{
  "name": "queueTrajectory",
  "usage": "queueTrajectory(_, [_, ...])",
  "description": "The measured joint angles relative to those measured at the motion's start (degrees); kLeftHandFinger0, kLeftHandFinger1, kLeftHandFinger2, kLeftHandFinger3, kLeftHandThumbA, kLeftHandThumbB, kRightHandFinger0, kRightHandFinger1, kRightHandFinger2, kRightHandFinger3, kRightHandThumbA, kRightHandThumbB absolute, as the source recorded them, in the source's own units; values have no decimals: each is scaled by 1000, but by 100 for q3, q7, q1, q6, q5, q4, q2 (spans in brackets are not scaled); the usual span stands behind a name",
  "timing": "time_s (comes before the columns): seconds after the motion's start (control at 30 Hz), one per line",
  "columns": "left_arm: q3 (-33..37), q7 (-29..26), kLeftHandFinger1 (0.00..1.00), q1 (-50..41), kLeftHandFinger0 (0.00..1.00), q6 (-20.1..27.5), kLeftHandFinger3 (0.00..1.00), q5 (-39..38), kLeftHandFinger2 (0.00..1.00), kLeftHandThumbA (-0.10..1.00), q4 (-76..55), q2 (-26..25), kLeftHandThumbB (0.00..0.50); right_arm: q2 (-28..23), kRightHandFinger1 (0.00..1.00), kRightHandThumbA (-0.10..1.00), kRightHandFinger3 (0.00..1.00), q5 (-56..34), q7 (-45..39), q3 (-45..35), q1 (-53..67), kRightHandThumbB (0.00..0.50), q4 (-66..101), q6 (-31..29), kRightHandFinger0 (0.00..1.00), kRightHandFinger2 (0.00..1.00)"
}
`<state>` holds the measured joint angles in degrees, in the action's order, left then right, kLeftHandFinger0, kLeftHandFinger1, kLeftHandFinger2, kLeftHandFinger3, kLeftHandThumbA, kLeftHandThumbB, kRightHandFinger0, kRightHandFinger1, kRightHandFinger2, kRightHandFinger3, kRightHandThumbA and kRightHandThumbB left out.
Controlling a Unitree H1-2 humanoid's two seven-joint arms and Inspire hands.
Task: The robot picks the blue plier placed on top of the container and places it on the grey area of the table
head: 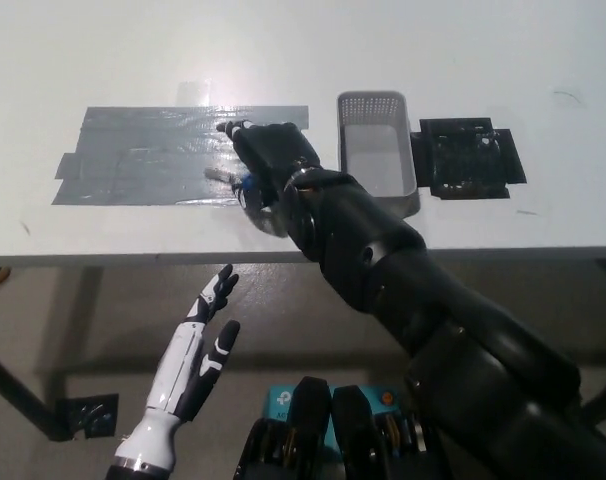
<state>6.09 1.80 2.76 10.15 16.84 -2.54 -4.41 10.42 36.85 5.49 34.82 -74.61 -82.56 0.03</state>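
Observation:
The blue plier (241, 181) lies on the grey taped area (143, 155) of the white table, its metal tip pointing left and its blue handles mostly hidden under my black right hand (268, 160). That hand is low over the right end of the grey area, fingers stretched out and apart, covering the plier rather than clasping it. The empty white container (378, 150) stands just right of the hand. My white left hand (193, 355) rests open below the table's front edge at lower left.
A black square mat (468, 155) lies right of the container. The table's front edge (133, 258) runs across the middle of the view, with floor below it. My right forearm crosses the table edge near the container.

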Motion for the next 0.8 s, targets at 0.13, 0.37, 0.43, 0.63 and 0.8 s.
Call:
queueTrajectory(0.13, [15,0,1000,15,1000,-1,1000,19,1000,1000,0,-3,36,-48,1000,973,1000,-25,-138,-17,-2,500,5,58,1000,1000])
queueTrajectory(0.37, [53,2,1000,46,1000,-2,1000,52,1000,1000,1,-6,62,-182,1000,1000,1000,-25,-69,-31,-34,472,39,46,1000,1000])
queueTrajectory(0.43, [62,2,1000,46,1000,-5,1000,55,1000,1000,1,-6,84,-231,1000,999,1000,-29,20,-79,-86,455,51,25,1000,1000])
queueTrajectory(0.63, [87,2,1000,56,1000,-14,1000,71,1000,1000,2,-16,98,-440,1000,1000,1000,-48,383,-305,-551,468,193,-208,1000,1000])
queueTrajectory(0.8, [96,0,1000,107,1000,-15,1000,82,1000,1000,21,-17,83,-719,1000,1000,1000,-200,527,-756,-1049,437,608,-528,1000,1000])
